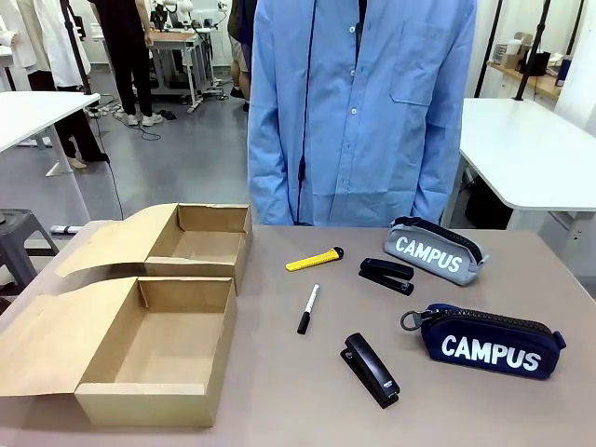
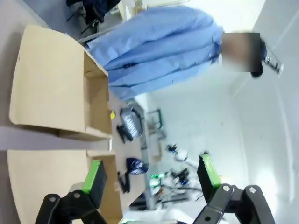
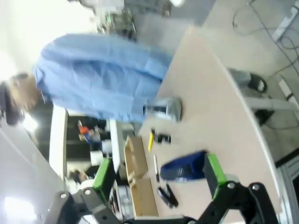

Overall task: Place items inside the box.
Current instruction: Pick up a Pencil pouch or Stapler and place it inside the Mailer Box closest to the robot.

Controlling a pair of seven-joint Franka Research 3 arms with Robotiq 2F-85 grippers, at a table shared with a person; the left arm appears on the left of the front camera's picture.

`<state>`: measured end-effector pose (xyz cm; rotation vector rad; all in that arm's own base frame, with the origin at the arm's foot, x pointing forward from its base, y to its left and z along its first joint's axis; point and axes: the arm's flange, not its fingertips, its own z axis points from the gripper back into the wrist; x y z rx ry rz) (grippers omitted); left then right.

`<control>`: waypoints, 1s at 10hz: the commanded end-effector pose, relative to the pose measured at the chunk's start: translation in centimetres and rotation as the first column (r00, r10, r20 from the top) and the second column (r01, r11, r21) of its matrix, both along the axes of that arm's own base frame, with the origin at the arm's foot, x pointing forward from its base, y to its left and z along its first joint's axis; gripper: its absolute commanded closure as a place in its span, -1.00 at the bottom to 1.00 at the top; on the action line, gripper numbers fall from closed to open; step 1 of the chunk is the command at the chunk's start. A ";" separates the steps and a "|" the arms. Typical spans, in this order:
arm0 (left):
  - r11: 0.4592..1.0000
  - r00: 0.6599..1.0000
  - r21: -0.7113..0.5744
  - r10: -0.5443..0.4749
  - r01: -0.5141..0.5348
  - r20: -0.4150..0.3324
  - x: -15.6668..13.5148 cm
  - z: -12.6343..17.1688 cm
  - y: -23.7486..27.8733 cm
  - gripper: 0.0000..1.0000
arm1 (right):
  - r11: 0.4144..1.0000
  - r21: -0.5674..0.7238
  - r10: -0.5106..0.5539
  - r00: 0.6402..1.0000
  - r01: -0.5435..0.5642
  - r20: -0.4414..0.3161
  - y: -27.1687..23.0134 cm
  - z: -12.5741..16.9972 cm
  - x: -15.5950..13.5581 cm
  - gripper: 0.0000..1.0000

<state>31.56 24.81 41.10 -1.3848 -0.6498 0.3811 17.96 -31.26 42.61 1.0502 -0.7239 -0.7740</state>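
Person in light-blue shirt stands at far edge of grey-brown table. White table behind, right. Grey stool left.

This looks like a robotics lab or an open workroom. In the front view a brown table fills the lower frame. A white table stands at the upper left and a second white table at the right. Beyond them a bare grey floor carries a loose black cable. At the top of the frame a metal-framed bench is loaded with equipment. A shelf at the upper right holds bottles and boxes.
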 end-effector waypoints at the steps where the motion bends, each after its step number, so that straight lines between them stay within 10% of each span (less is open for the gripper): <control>1: 0.993 0.997 0.099 -0.062 0.058 0.036 -1.4 1.9 0.3 -1.00 | 0.993 -0.038 0.108 0.993 -0.110 -0.038 1.4 2.6 0.5 -1.00; 10: 0.993 0.997 0.099 -0.062 0.058 0.036 -1.4 1.9 0.3 -1.00 | 0.993 -0.038 0.108 0.993 -0.110 -0.038 1.4 2.6 0.5 -1.00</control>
